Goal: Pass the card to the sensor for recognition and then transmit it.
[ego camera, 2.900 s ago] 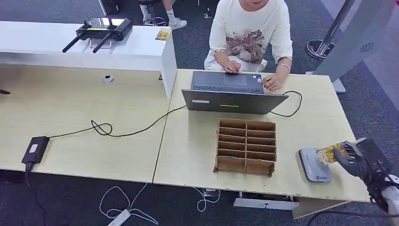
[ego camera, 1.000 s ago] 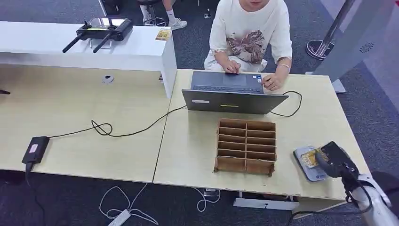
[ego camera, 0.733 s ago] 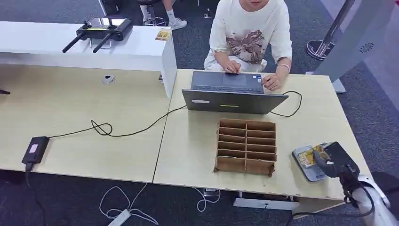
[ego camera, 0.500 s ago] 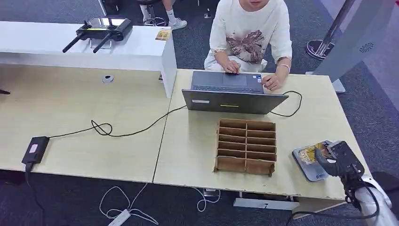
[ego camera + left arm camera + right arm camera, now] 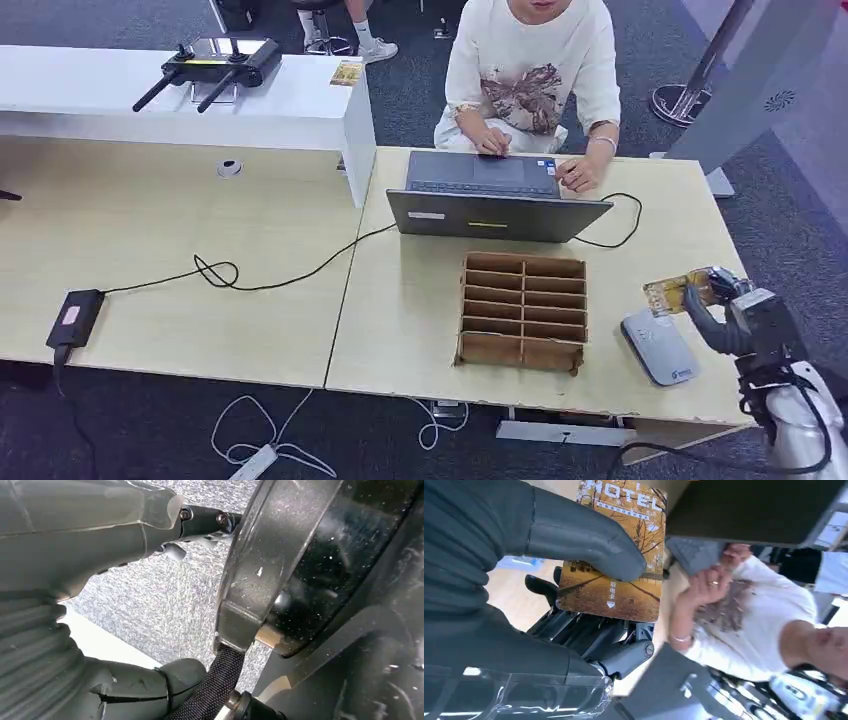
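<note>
One yellow hotel card (image 5: 676, 293) pinched in my right hand (image 5: 735, 312), held in the air above the grey card sensor (image 5: 658, 346).

My thumb and dark fingers (image 5: 584, 540) clamp the autumn-printed plastic card (image 5: 619, 560) by one end, and it is clear of the sensor, which lies flat on the pale wooden surface (image 5: 410, 300) just beside the brown cardboard divider tray (image 5: 523, 311). Across from me a person (image 5: 533, 70) types at a grey laptop (image 5: 490, 195). I cannot tell how my left hand's (image 5: 70, 540) fingers are set.
</note>
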You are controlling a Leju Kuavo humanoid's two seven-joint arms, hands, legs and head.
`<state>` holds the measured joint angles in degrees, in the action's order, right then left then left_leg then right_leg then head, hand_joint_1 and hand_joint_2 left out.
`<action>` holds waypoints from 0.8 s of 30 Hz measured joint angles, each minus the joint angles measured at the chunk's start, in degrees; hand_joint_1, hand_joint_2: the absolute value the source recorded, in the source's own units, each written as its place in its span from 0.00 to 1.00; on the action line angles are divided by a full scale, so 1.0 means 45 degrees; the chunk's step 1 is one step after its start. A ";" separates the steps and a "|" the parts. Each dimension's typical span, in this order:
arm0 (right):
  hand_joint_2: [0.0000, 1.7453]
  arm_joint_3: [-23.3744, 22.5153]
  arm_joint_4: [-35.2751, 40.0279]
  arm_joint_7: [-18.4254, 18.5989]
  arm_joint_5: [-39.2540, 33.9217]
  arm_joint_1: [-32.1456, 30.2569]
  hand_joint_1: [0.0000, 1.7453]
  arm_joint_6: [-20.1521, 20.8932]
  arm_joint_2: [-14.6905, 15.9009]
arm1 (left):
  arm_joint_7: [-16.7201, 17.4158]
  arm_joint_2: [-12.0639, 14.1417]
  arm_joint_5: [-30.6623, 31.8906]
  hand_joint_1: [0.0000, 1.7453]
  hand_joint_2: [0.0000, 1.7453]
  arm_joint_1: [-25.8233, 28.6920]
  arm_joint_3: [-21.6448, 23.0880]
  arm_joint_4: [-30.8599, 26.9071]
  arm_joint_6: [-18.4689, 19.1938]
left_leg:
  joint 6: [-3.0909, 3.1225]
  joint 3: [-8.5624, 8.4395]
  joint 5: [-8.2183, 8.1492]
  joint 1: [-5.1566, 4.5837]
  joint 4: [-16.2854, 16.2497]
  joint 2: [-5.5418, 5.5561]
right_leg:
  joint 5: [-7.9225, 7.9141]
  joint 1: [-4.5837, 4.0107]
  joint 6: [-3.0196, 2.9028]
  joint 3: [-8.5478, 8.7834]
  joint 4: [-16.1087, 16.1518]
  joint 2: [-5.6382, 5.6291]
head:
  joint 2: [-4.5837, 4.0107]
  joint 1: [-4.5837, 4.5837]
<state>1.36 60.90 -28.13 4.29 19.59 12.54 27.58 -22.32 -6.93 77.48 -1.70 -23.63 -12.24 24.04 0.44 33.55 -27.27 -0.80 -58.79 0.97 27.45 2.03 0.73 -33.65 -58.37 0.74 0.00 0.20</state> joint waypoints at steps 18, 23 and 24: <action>1.00 0.0083 0.3147 -0.0675 0.1263 0.0993 1.00 -0.1880 -0.0554 | -0.0010 0.0005 0.0000 0.00 1.00 -0.0009 0.0068 -0.0024 0.0058 | 0.0000 0.0002 0.0001 0.0000 0.0000 0.0001 | 0.0000 0.0001 0.0000 0.0002 -0.0007 0.0001 | 0.0000 0.0000; 1.00 0.0350 0.3219 -0.0582 0.1880 0.1940 1.00 -0.2623 -0.0748 | -0.0005 0.0005 0.0005 0.00 1.00 -0.0013 0.0117 -0.0049 0.0078 | 0.0002 0.0001 0.0008 -0.0001 0.0000 0.0001 | -0.0001 0.0001 0.0000 0.0001 -0.0008 -0.0001 | 0.0000 0.0000; 1.00 0.0447 0.3219 -0.0534 0.2104 0.2166 1.00 -0.2837 -0.0772 | -0.0005 0.0005 0.0005 0.00 1.00 -0.0013 0.0126 -0.0058 0.0083 | 0.0002 0.0002 0.0008 0.0000 0.0000 0.0001 | -0.0001 0.0001 -0.0001 0.0002 -0.0009 -0.0001 | 0.0000 0.0000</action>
<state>3.37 75.38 -30.53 13.75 29.33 -0.22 24.11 -22.34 -6.91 77.50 -1.76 -23.06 -12.50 24.41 0.45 33.56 -27.24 -0.80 -58.79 0.97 27.44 2.04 0.73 -33.64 -58.41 0.74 0.00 0.20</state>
